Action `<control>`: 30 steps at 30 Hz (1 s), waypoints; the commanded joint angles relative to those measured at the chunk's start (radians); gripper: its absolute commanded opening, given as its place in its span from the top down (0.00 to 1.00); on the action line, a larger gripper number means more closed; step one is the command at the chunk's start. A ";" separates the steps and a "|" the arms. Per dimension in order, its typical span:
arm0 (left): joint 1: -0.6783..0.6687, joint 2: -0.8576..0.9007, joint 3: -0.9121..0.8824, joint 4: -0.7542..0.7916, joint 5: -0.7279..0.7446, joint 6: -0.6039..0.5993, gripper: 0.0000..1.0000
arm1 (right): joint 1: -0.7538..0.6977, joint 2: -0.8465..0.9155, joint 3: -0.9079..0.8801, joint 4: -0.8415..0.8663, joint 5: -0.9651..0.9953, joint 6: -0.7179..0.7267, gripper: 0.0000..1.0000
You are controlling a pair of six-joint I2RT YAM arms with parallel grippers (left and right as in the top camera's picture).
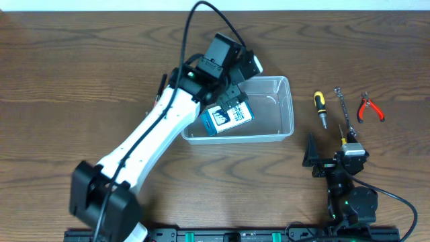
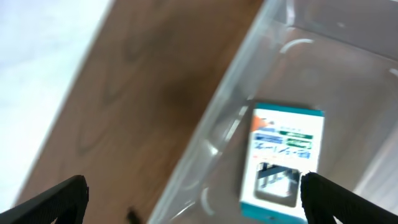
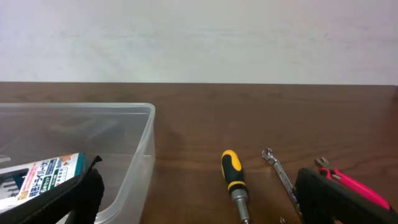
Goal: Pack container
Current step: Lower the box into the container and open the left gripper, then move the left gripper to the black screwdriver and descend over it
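White left arm (image 1: 144, 141) with black joints, cable (image 1: 186, 40) and gripper (image 1: 233, 104).

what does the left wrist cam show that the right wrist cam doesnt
Only the left wrist view: the blue-and-white box seen whole from above, lying inside the container. Only the right wrist view: the yellow-handled screwdriver, a thin metal wrench and red pliers, out on the table beside the container. Both: the container, the box in it, and the table.
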 commanded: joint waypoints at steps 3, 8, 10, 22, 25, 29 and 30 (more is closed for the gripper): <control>0.097 -0.051 0.021 -0.050 -0.099 -0.092 0.02 | -0.010 -0.006 -0.003 -0.002 0.003 -0.011 0.01; 0.263 -0.058 0.021 -0.137 -0.098 -0.254 0.02 | -0.010 -0.006 -0.003 -0.002 0.003 -0.011 0.01; 0.335 -0.058 0.021 -0.184 -0.094 -0.318 0.02 | -0.010 -0.006 -0.003 -0.002 0.003 -0.011 0.01; 0.471 -0.023 -0.055 -0.322 -0.068 -0.356 0.02 | -0.010 -0.006 -0.003 -0.002 0.003 -0.011 0.01; 0.471 0.012 -0.094 -0.323 -0.068 -0.357 0.02 | -0.010 -0.006 -0.003 -0.002 0.003 -0.011 0.01; 0.471 0.052 -0.141 -0.325 -0.068 -0.357 0.02 | -0.010 -0.006 -0.003 -0.002 0.003 -0.011 0.01; 0.471 0.064 -0.150 -0.325 -0.068 -0.357 0.02 | -0.010 -0.006 -0.003 -0.002 0.003 -0.011 0.01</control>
